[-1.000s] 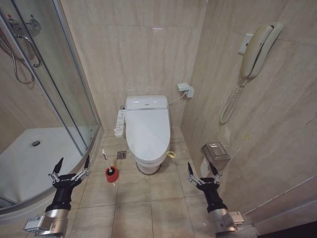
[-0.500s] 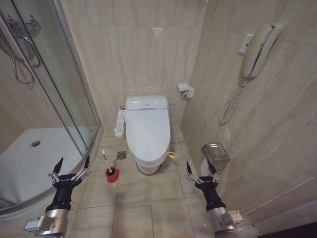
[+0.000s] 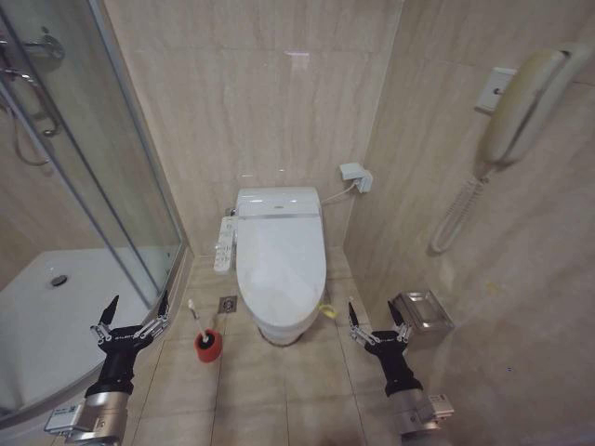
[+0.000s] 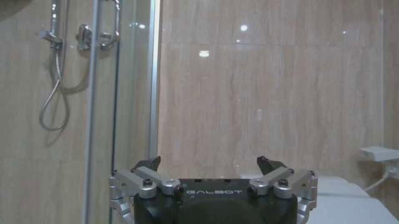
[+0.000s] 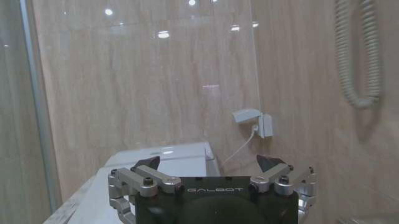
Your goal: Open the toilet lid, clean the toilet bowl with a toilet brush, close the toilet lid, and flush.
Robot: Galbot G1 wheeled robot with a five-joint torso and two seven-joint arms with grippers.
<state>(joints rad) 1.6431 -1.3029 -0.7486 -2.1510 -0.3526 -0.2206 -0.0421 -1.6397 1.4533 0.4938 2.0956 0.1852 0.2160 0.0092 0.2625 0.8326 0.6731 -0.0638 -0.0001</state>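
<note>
Toilet lid [image 3: 279, 251] down, brush [image 3: 198, 321] holstered

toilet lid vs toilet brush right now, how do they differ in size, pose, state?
Size: the toilet lid is a large white oval cover; the toilet brush is a slim stick, far smaller. Pose: the lid lies flat and shut over the toilet; the brush stands tilted in its red holder cup on the floor, on the robot's left of the toilet. Shared: both are white and untouched by either gripper.

The toilet lid [image 3: 279, 251] is shiny white. The toilet brush [image 3: 197, 319] has a white handle and stands in a small red cup [image 3: 208, 345]. The floor [image 3: 279, 390] and walls [image 3: 251, 102] are beige tiles with faint stripes.
</note>
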